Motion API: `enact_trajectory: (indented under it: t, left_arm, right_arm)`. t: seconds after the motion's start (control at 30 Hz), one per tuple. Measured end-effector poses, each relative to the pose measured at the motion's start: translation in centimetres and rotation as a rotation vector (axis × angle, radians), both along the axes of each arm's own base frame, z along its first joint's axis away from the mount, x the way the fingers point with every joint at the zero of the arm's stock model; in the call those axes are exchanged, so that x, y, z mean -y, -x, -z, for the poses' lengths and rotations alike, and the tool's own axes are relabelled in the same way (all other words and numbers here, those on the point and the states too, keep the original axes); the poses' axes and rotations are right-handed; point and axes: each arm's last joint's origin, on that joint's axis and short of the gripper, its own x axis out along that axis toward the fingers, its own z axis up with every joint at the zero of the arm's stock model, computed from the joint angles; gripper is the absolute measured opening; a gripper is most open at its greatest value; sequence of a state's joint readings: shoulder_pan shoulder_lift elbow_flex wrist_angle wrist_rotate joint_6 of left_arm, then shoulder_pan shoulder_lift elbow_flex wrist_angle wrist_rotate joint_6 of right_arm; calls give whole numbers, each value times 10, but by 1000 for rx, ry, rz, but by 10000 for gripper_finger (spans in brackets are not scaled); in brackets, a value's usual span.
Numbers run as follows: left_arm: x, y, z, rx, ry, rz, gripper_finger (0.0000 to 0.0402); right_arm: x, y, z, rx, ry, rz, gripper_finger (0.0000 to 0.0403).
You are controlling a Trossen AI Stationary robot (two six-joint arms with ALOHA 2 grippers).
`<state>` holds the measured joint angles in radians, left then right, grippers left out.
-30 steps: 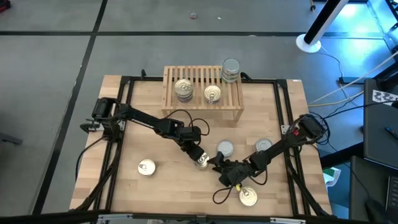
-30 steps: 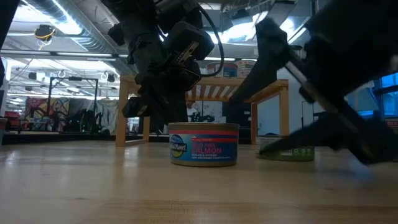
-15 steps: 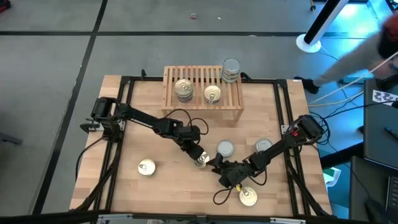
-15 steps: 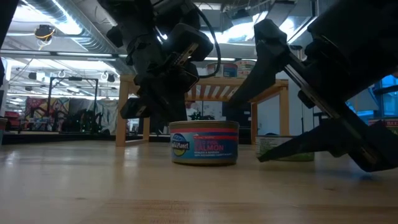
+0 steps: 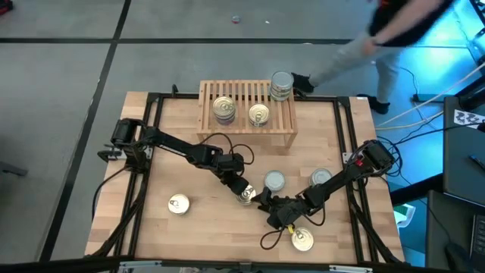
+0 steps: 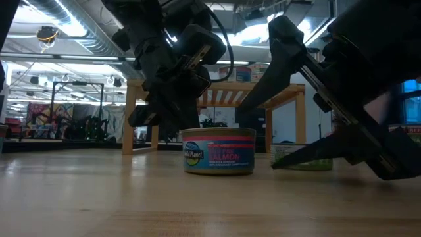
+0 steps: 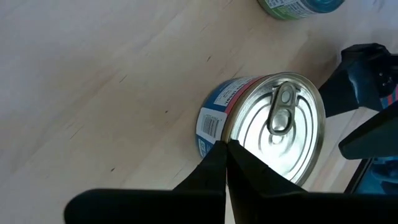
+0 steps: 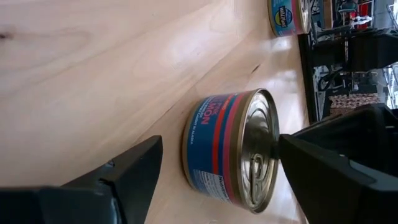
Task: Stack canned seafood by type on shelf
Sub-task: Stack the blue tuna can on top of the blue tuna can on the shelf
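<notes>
The tabletop (image 5: 189, 159) carries the shelf (image 5: 247, 130) at its far edge, and three stacks of cans stand on it already: a gold one (image 5: 223, 108), another gold one (image 5: 259, 115) and a silver-grey one (image 5: 281, 85). Loose cans lie near the front, among them the salmon can (image 5: 245, 196) in the middle between the two arms. The right claw (image 5: 264, 200) is spread wide beside this can, its fingers not yet around it, and I think it is about to grasp it. To do this well, it should go low enough that the fingers meet the can's side wall, not the rim, and close evenly. The left claw (image 5: 241, 189) is fully closed and its tip rests at the can's edge, so it can steady the can but should leave before the lift.
</notes>
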<state>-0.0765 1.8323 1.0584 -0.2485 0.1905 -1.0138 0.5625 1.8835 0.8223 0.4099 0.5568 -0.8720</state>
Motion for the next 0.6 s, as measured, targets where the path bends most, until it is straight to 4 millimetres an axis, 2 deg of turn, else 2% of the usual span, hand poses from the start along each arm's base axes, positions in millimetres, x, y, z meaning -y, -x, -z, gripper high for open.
enact_trajectory:
  t: [0.6]
  left_arm:
    - [1,-5,-1,53,63,27,0]
  right_arm:
    - [-1,1,-1,14,57,-3,319]
